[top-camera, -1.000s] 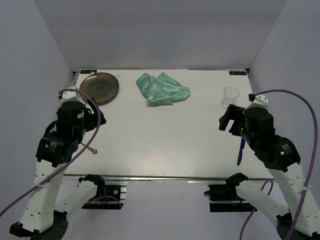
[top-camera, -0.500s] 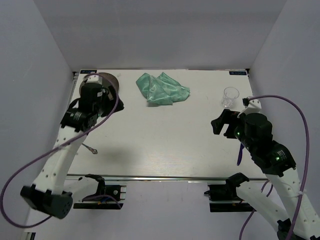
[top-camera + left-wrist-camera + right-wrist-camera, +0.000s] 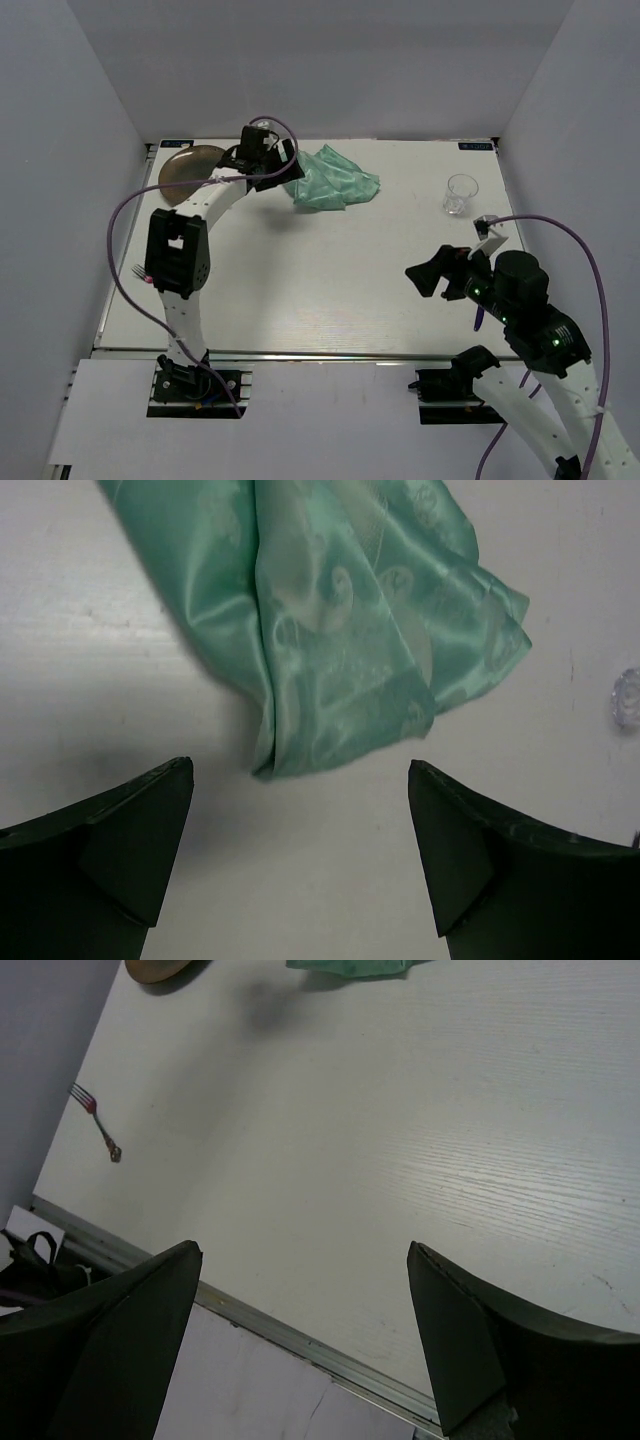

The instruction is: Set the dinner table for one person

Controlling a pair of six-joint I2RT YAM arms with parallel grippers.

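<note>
Dinner table (image 3: 330,270) lies beneath left pincer (image 3: 300,768) and right pincer (image 3: 303,1250) — both gaping wide, empty.

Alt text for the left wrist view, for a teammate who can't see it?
A crumpled mint-green cloth lies on the white table, its nearest corner just ahead of the open, empty left end effector. A small clear object shows at the right edge, too cropped to identify.
</note>
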